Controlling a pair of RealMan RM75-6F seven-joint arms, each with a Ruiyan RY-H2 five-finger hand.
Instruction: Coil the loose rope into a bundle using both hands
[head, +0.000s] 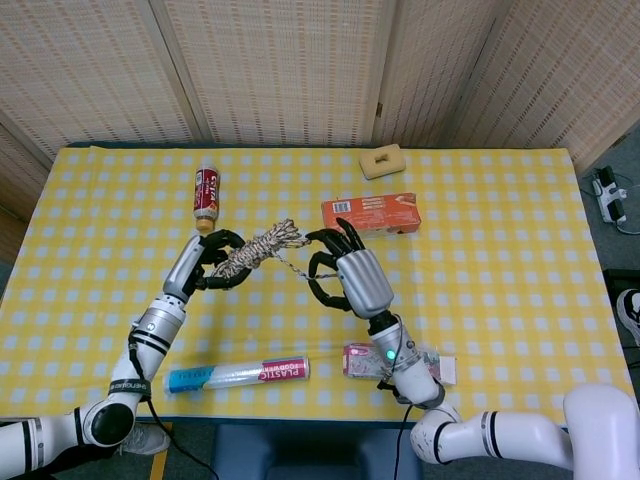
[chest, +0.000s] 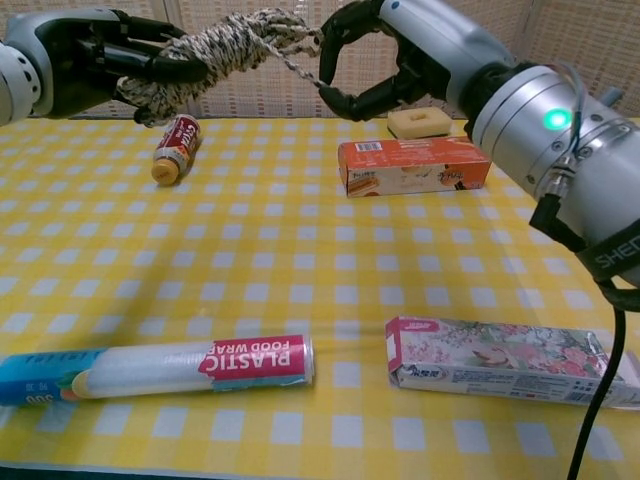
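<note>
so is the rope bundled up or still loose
Mostly bundled: the rope is a thick coil held in the left robot hand, off the table. One thin strand still trails from it to the right robot hand.

Bottle (head: 206, 191) left of box (head: 370, 213)
</note>
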